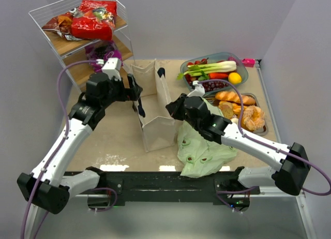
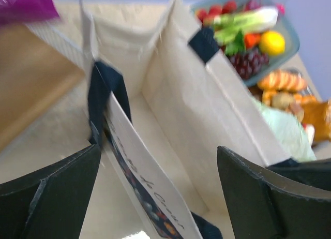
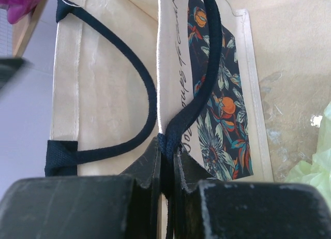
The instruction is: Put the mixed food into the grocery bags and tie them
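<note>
The beige canvas tote [image 1: 155, 120] stands open at mid-table. My left gripper [image 1: 136, 96] is open, and its fingers [image 2: 51, 192] straddle the tote's left wall [image 2: 150, 172] and black handle. My right gripper [image 1: 173, 107] is shut on the tote's right rim and black handle [image 3: 168, 140]. The pale-green bag [image 1: 204, 146] lies crumpled right of the tote, under my right arm. Red snack packets [image 1: 94, 19] and a purple one [image 1: 106, 53] lie on the rack. Leek [image 1: 209, 68], lemon [image 1: 235, 77] and grapes [image 1: 214, 85] fill one tray, croissants [image 1: 232, 98] and doughnuts [image 1: 253, 117] another.
A wire rack with wooden shelves [image 1: 72, 47] stands at the back left, close behind my left gripper. The two food trays [image 1: 243, 63] sit at the back right. A small pink object [image 1: 249, 62] lies by the back wall.
</note>
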You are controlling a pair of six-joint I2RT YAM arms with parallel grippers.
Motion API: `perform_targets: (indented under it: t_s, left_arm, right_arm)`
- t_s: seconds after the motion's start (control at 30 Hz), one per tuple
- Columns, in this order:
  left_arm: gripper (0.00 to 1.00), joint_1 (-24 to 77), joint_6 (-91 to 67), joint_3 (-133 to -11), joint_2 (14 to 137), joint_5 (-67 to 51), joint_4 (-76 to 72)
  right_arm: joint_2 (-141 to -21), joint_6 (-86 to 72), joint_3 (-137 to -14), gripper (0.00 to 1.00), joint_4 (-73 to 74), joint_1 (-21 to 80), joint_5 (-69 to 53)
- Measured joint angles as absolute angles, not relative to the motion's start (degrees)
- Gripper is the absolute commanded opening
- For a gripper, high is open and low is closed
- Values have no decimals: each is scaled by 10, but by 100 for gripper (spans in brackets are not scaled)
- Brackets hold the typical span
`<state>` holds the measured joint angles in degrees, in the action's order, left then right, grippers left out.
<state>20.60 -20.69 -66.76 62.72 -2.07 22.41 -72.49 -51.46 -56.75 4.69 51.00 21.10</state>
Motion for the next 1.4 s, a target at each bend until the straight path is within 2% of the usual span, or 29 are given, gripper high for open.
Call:
perform_targets:
  t_s: [0.13, 0.23, 0.27, 0.3, 0.37, 0.4, 0.47, 0.5, 0.63, 0.7, 0.9, 0.97, 1.07, 1.1, 1.17, 1.2, 1.23, 1.27, 1.4]
  left_arm:
    - [100, 206, -229, -619, 661, -60, 233]
    - [92, 206, -230, -606, 675, -71, 233]
    - [79, 205, -231, -602, 679, -75, 232]
    - [71, 204, -232, -599, 684, -80, 231]
    - [55, 204, -234, -592, 689, -87, 225]
    - [51, 204, -237, -590, 690, -88, 224]
    - [42, 204, -235, -585, 690, -89, 221]
    - [40, 203, -234, -585, 690, -90, 219]
    - [39, 203, -225, -583, 687, -92, 219]
    - [38, 203, -217, -583, 686, -93, 220]
    - [37, 203, -200, -583, 685, -92, 221]
    - [37, 203, -197, -583, 683, -88, 223]
    - [34, 203, -187, -583, 676, -81, 228]
    - [32, 203, -184, -583, 673, -80, 229]
    - [19, 203, -176, -583, 665, -73, 233]
    - [14, 203, -175, -583, 664, -72, 235]
    - [6, 203, -170, -583, 661, -67, 238]
    - [3, 203, -166, -583, 659, -60, 243]
    - [0, 186, -147, -584, 651, -35, 278]
  right_arm:
    - [-725, -514, -566, 0, 47, 510, 211]
    - [-725, -510, -566, 2, 48, 510, 211]
    - [-724, -505, -566, 7, 50, 510, 211]
    - [-724, -500, -566, 18, 53, 510, 211]
    - [-721, -484, -566, 31, 60, 510, 211]
    - [-720, -477, -568, 44, 65, 510, 212]
    - [-720, -453, -582, 58, 90, 510, 214]
    - [-720, -437, -597, 69, 109, 510, 214]
    - [-739, -384, -688, 88, 163, 510, 216]
    - [-769, -356, -751, 91, 183, 510, 218]
    - [-900, -291, -910, 92, 271, 510, 231]
    - [-947, -276, -945, 92, 301, 510, 251]
    - [-987, -256, -951, 84, 338, 510, 277]
    - [-995, -249, -951, 63, 350, 509, 281]
    - [-1001, -239, -951, 39, 367, 507, 288]
    - [-1001, -233, -951, 16, 372, 505, 289]
    - [-1001, -229, -951, 9, 375, 503, 291]
    - [-999, -226, -951, 4, 379, 500, 292]
    - [-988, -230, -950, 0, 409, 480, 308]
